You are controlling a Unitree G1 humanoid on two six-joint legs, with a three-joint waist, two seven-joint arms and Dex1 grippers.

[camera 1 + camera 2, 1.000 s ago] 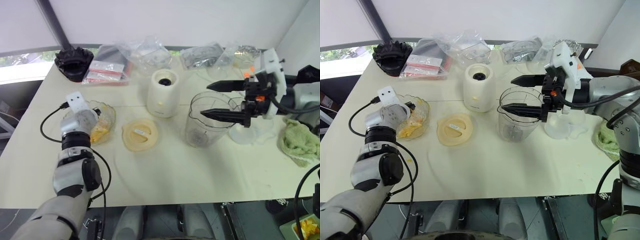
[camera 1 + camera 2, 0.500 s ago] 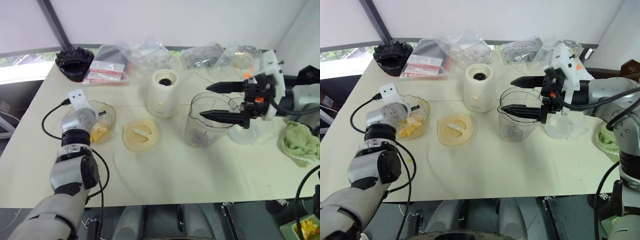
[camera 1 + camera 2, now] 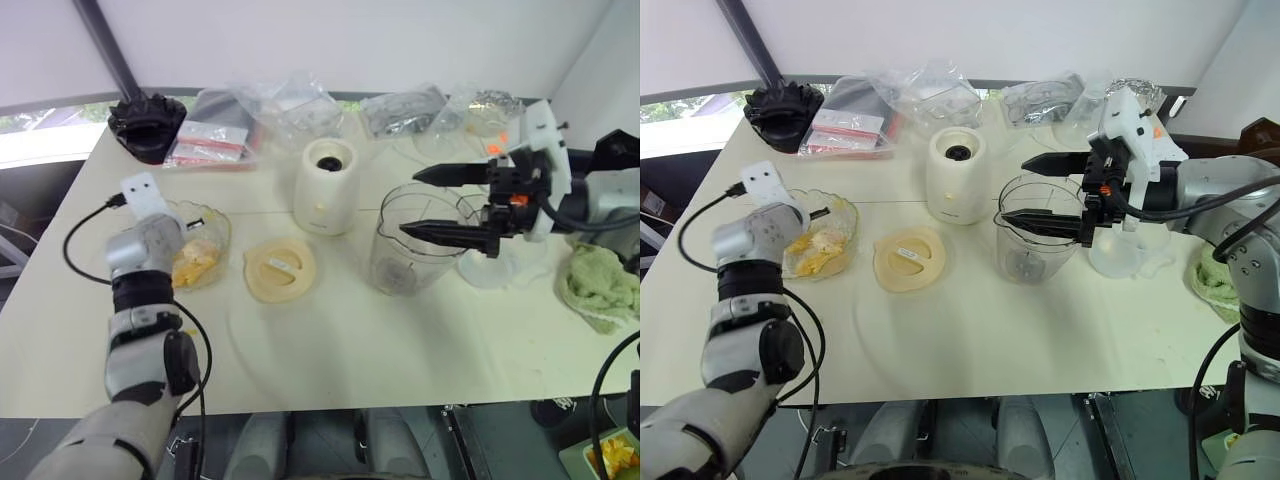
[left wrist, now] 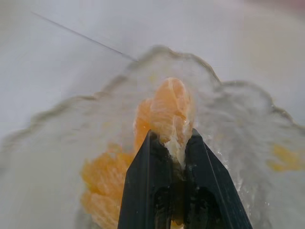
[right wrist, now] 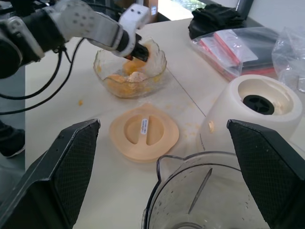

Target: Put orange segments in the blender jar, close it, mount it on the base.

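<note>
One orange segment [image 4: 170,110] sits pinched between the black fingers [image 4: 143,191] of the left gripper [image 4: 172,143], which is clamped tight on it just above the scalloped glass dish [image 3: 218,232]. More orange segments [image 5: 125,76] lie piled in that dish, at the left side of the tabletop [image 3: 340,350].

The right gripper [image 3: 432,202] has its fingers spread wide — one over the far rim, one over the near rim of the blender jar [image 3: 405,262] — and holds nothing. The jar stands upright and open on the tabletop, clear, with nothing orange visible inside it in the right wrist view.

Between dish and jar lies the flat round cream lid [image 3: 280,270], flat on the tabletop and apart from both. Behind the lid and beside the jar stands the base [image 3: 326,188], cream-white, its black socket facing up and bare.

Farther out — along the back edge — lie clear plastic bags [image 3: 290,105], red-and-white packets [image 3: 212,145] and a black object [image 3: 147,120]. A green cloth [image 3: 600,285] lies at the right edge, and a clear plastic tub [image 3: 1128,252] stands just beside the jar on its right.
</note>
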